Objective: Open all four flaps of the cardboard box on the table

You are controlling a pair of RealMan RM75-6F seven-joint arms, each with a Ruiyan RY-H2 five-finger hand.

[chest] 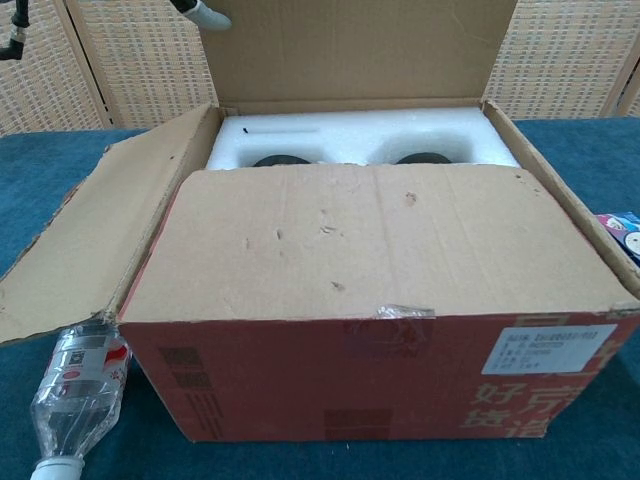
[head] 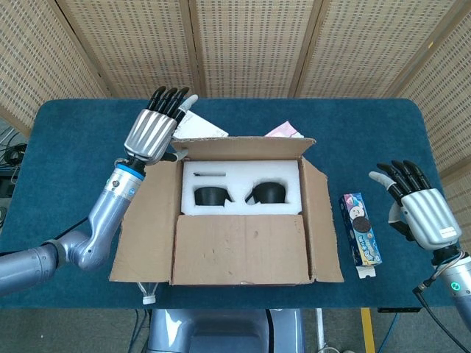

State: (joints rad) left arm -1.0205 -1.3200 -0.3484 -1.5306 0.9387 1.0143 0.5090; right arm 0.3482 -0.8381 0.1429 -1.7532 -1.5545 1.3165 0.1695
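Note:
The cardboard box (head: 239, 254) sits mid-table. Its far flap (head: 243, 148) stands upright, seen tall in the chest view (chest: 350, 50). The left flap (head: 143, 235) and right flap (head: 321, 228) lie folded outward. The near flap (chest: 370, 240) still covers the front half. White foam (head: 239, 176) with two black round parts shows inside. My left hand (head: 153, 131) is at the far flap's left corner, fingers straight, thumb touching the flap edge; one fingertip (chest: 200, 12) shows in the chest view. My right hand (head: 421, 209) hovers open, right of the box, holding nothing.
A cookie box (head: 360, 235) lies between the box and my right hand. A white booklet (head: 197, 126) and a pink packet (head: 285, 131) lie behind the box. A plastic bottle (chest: 75, 385) lies under the left flap at the table's front edge.

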